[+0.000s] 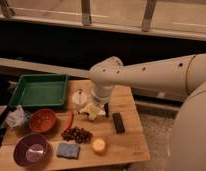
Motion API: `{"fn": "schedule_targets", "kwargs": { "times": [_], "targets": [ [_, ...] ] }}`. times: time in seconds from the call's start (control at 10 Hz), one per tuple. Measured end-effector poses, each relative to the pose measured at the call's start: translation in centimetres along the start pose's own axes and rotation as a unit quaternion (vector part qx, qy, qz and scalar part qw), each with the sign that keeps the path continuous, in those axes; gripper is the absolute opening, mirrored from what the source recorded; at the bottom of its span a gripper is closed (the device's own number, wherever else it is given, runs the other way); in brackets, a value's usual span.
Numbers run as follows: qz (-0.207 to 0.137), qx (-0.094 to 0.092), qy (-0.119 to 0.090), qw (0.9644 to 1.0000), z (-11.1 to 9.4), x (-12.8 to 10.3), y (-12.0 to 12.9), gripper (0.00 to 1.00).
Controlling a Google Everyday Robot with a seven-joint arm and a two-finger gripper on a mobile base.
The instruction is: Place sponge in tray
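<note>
The light blue sponge (68, 150) lies flat near the front edge of the wooden table, between the purple bowl and the yellow candle. The green tray (38, 93) sits at the table's back left and holds nothing that I can see. My gripper (93, 110) hangs from the white arm over the middle of the table, right of the tray and well behind the sponge. It is not touching the sponge.
An orange bowl (43, 120) and a purple bowl (31, 150) stand at the front left, with a crumpled wrapper (16, 117) beside them. A red chili (70, 120), dark grapes (77, 134), a yellow candle (98, 145) and a black bar (118, 122) lie around the sponge. A white round object (78, 96) sits near the tray.
</note>
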Motion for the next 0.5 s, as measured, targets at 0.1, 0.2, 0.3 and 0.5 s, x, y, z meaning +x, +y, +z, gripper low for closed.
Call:
{"fn": "schedule_targets", "kwargs": {
  "times": [0.1,0.2,0.3,0.5],
  "targets": [
    [-0.003,-0.009,-0.003,1.0000,0.9,-0.6,0.4,0.75],
    [-0.012,-0.019,-0.005,0.9997,1.8,-1.5,1.1,0.75],
    [-0.025,-0.030,-0.008,0.9992,2.4,-2.2,1.9,0.75],
    [-0.073,-0.067,-0.025,0.9948,3.7,-3.7,4.6,0.75]
  ]
}}
